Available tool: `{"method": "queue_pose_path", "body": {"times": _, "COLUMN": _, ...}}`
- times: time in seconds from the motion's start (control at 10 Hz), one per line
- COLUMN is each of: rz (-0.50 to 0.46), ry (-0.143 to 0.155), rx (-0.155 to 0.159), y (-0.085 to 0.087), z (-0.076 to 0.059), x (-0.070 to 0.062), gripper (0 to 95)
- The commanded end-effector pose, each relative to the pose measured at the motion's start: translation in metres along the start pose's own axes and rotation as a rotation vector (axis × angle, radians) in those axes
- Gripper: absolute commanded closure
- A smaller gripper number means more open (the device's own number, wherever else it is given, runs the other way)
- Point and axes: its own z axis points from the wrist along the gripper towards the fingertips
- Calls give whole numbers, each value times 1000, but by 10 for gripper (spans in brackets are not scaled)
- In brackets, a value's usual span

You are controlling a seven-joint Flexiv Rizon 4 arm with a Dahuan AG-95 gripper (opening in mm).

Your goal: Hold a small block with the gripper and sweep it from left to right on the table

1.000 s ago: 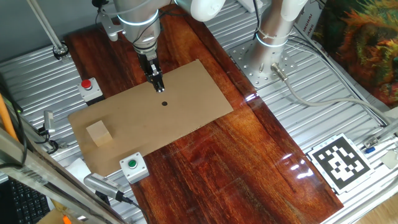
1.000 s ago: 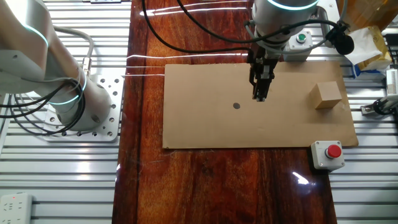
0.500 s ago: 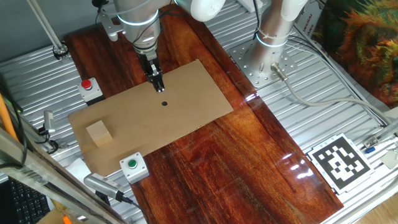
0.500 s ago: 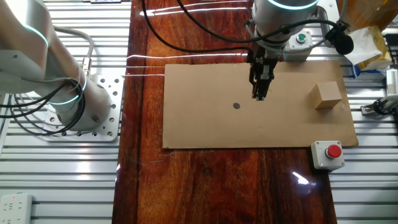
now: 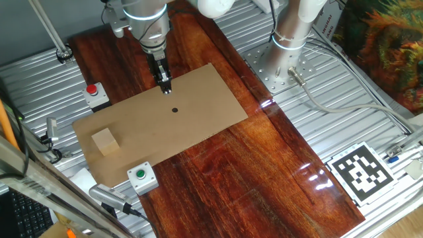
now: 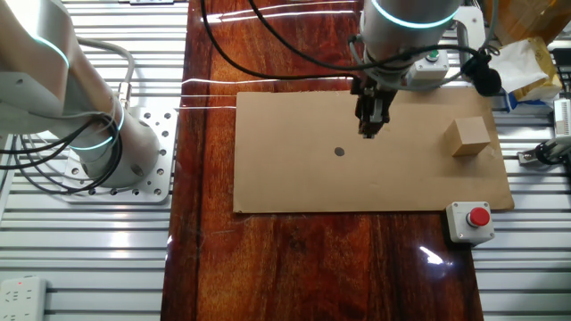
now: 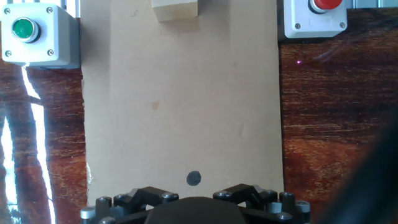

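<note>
Gripper [image 5: 166, 88] barely moved; block [image 5: 105, 141] unchanged.

A white box with a red button [image 5: 96, 92] sits at about nine o'clock in one fixed view; a white box with a green button [image 5: 141, 176] lies near seven o'clock; a black-and-white marker tag [image 5: 361, 172] rests on the ribbed silver metal surround [image 5: 344, 92] near four o'clock; a second white arm's column [image 6: 85, 116] stands at nine o'clock in the other fixed view.
</note>
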Motion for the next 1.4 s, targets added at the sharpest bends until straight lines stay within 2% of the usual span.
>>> {"method": "queue_pose_path", "body": {"times": 0.1, "rz": 3, "ry": 10, "rx": 20, "y": 1, "z": -3, "x": 0, "gripper": 950}}
{"method": "queue_pose_path", "body": {"times": 0.8, "rz": -6, "ry": 6, "rx": 44, "y": 1, "z": -3, "x": 0, "gripper": 950}}
{"method": "queue_pose_path", "body": {"times": 1.0, "rz": -21, "ry": -5, "rx": 66, "y": -1, "z": -4, "x": -17, "gripper": 950}}
{"method": "queue_pose_path", "body": {"times": 1.1, "rz": -35, "ry": -9, "rx": 69, "y": -4, "z": -2, "x": -41, "gripper": 950}}
{"method": "queue_pose_path", "body": {"times": 1.2, "rz": -35, "ry": -9, "rx": 69, "y": -4, "z": -2, "x": -41, "gripper": 950}}
{"method": "queue_pose_path", "body": {"times": 1.3, "rz": -45, "ry": -22, "rx": 70, "y": -7, "z": 5, "x": -68, "gripper": 950}}
{"method": "queue_pose_path", "body": {"times": 1.4, "rz": -54, "ry": -23, "rx": 72, "y": -8, "z": 11, "x": -88, "gripper": 950}}
